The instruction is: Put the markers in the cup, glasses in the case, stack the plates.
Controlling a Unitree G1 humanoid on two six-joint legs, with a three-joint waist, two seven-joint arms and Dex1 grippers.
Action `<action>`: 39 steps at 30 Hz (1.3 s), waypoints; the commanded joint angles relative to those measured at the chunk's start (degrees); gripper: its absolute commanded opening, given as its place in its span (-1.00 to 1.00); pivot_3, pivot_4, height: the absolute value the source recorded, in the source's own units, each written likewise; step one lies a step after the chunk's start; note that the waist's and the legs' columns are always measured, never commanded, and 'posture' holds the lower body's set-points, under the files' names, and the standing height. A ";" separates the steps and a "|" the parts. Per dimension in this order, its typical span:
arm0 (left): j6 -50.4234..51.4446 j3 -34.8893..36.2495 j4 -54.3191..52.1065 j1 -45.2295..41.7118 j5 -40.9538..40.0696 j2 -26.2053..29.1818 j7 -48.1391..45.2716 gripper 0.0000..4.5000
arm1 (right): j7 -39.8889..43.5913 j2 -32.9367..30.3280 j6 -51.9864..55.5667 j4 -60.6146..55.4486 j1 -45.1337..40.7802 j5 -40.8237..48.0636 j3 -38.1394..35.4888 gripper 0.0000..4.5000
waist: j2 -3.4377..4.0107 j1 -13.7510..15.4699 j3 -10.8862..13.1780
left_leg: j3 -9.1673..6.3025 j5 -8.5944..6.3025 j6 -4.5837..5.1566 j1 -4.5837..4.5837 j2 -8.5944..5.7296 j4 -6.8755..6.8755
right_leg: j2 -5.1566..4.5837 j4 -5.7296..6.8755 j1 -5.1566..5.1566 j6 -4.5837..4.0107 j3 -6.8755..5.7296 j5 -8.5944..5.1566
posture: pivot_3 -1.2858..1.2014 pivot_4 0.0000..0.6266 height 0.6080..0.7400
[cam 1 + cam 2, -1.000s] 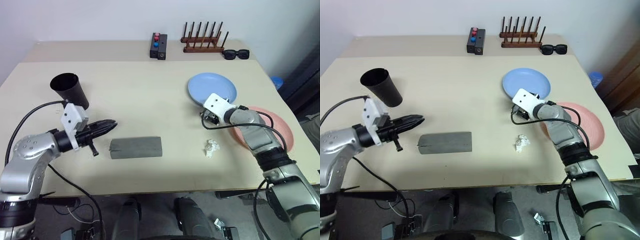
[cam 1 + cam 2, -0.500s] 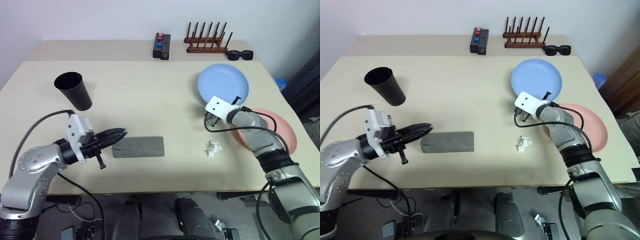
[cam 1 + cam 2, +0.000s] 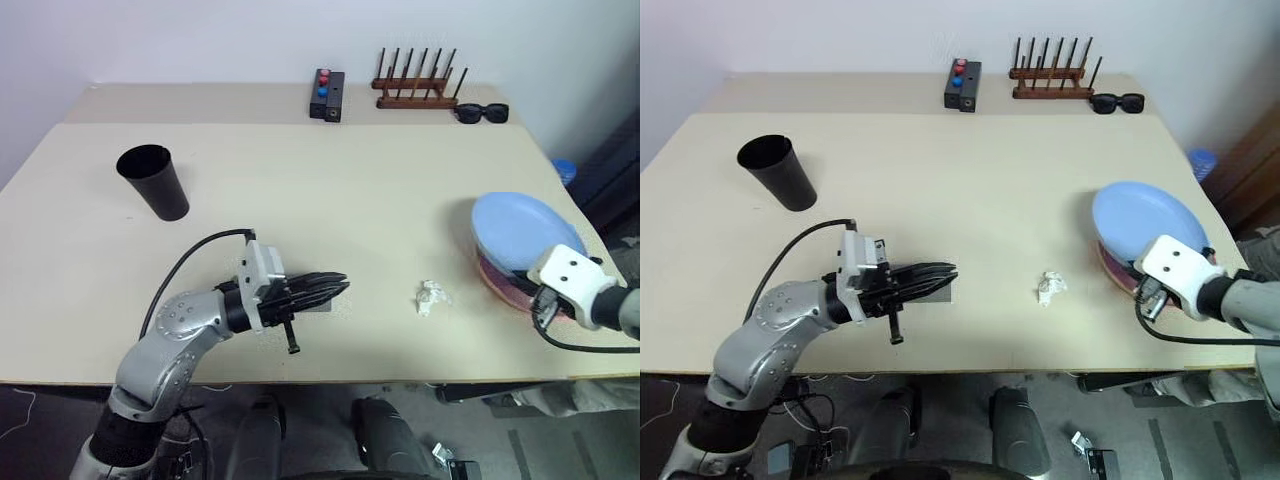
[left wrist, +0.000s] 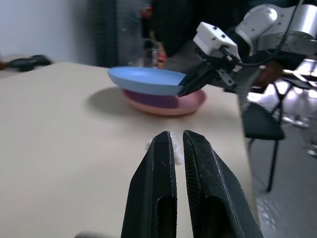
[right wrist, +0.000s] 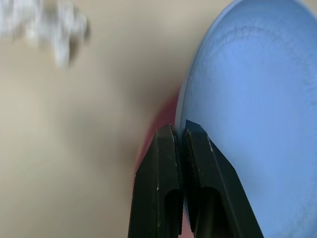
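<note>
Beige tabletop (image 3: 330, 180) against a white wall, head views. Far edge: black box (image 3: 328, 95) with red and blue buttons, wooden peg rack (image 3: 414, 85), black sunglasses (image 3: 482, 112). Left side: black cup (image 3: 155, 181), upright, standing apart from everything else. Near edge, centre-left: left tool (image 3: 335, 288), clenched with nothing between the fingers, lying level and pointing to the right over the grey case (image 3: 932, 292), which is mostly hidden under it. Crumpled white paper (image 3: 432, 296) between the case and the plates. Right side: blue plate (image 3: 525, 231) held tilted over the pink plate (image 3: 505, 285), of which a rim shows beneath. Right tool (image 4: 190, 85) at the near edge of the blue plate.

Left wrist view: two black fingers (image 4: 156, 198) pressed nearly together, empty, above the tabletop. Beyond them the white paper, partly hidden by the fingertips, then the blue plate tilted over the pink plate. Right tool's black fingers clamped on the blue plate's rim.

Right wrist view: black fingers (image 5: 161, 188) shut on the edge of the blue plate (image 5: 257, 114). Pink plate (image 5: 163, 119) visible as a sliver underneath. White paper (image 5: 47, 25) blurred, well apart on the tabletop.
</note>
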 commanded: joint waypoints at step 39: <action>-3.00 0.84 -2.22 2.30 2.89 2.25 3.86 -0.86 | -8.56 7.31 12.48 -6.13 -14.07 9.77 11.25 -0.97 | 0.00 0.61 -0.01 | -0.01 -0.03 0.02 -0.11 -0.03 0.04 | -0.06 -0.07 -0.03 -0.02 -0.02 -0.01 | 0.03 -0.52 1.00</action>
